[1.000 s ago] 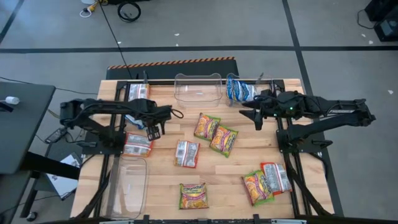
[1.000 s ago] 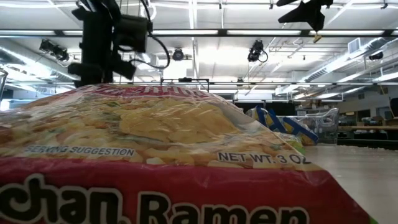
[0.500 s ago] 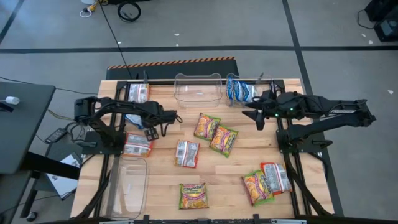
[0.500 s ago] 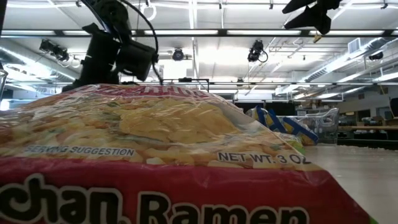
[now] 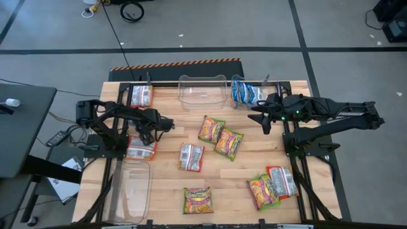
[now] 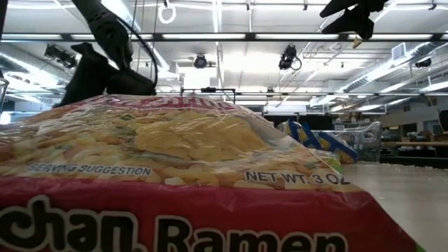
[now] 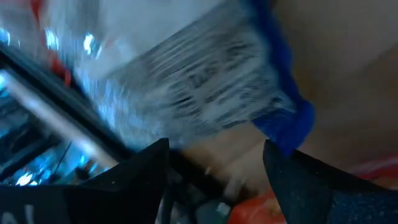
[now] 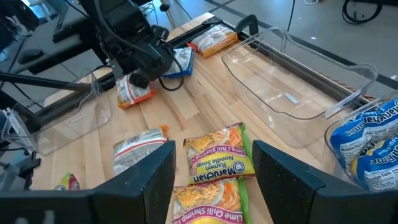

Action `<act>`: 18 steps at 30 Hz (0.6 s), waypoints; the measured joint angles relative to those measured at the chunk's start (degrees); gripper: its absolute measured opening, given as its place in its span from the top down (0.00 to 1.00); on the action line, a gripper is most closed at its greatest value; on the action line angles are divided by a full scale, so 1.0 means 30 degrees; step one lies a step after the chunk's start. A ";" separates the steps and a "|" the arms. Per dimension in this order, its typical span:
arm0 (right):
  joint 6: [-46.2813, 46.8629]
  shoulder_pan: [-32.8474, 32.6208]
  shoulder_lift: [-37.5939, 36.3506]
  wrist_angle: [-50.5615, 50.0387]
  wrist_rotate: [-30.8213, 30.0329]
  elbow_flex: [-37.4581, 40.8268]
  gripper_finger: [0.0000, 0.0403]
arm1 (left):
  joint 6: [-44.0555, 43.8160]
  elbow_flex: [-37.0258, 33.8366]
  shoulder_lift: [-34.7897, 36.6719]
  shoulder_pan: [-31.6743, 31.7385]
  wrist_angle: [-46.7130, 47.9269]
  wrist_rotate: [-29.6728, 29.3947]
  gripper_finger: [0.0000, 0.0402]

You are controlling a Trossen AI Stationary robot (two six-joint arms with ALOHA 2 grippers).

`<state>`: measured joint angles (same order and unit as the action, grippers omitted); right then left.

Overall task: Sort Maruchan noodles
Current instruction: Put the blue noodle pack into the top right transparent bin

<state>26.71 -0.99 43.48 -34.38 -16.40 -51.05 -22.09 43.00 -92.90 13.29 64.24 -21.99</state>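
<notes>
From above, you see a wooden table (image 5: 210,181) with your left gripper (image 5: 147,133) low at the nine o'clock side, its fingers apart over a blue-and-white packet (image 5: 136,123) with nothing clamped, and a red-orange packet (image 5: 141,147) just beside it toward six o'clock. Your right gripper (image 5: 266,119) hangs at the two o'clock side, fingers apart and empty, near blue packets in a clear tub at the table's far edge. Another clear tub (image 5: 203,90) sits at twelve o'clock, with another red-orange packet (image 5: 141,95) at eleven o'clock. Two yellow-green packets (image 5: 220,136) lie touching near the center, a red-and-white packet (image 5: 191,156) just toward seven o'clock from them, one more yellow-green packet (image 5: 198,200) at six o'clock, and a pair of packets (image 5: 273,185) at five o'clock. A third clear tub (image 5: 131,189) rests at the seven o'clock corner. From table height, a noodle packet (image 6: 175,182) fills most of your view, with dark arm parts above it at ten o'clock and one o'clock. From the left wrist, you see the spread fingers (image 7: 140,171) close over the blue-and-white packet (image 7: 199,81), with bare wood beyond it. From the right wrist, you look past open fingers (image 8: 155,168) to the yellow-green packets (image 8: 217,162), the far tub (image 8: 292,81) and the left gripper (image 8: 146,62) down by its packets.
</notes>
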 joint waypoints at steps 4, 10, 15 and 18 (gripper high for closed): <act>0.0047 0.0000 0.0000 -0.0020 0.0091 0.0000 0.46 | 0.1098 0.0206 0.0000 -0.0097 -0.3178 0.1729 0.38; 0.0242 0.0000 0.0000 -0.0027 0.0737 0.0007 0.46 | 0.2339 0.1890 -0.0029 -0.0946 -0.6455 0.4770 0.44; 0.0250 0.0000 0.0000 -0.0027 0.0831 0.0007 0.46 | 0.3774 0.4928 0.0386 -0.2353 -0.6331 0.4671 0.49; 0.0252 0.0000 0.0000 -0.0033 0.0849 0.0007 0.46 | 0.4016 0.5661 0.0366 -0.3028 -0.5159 0.3921 0.49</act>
<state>27.47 -0.99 43.48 -34.48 -13.86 -51.03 -10.04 59.98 -91.81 4.20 48.77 -10.23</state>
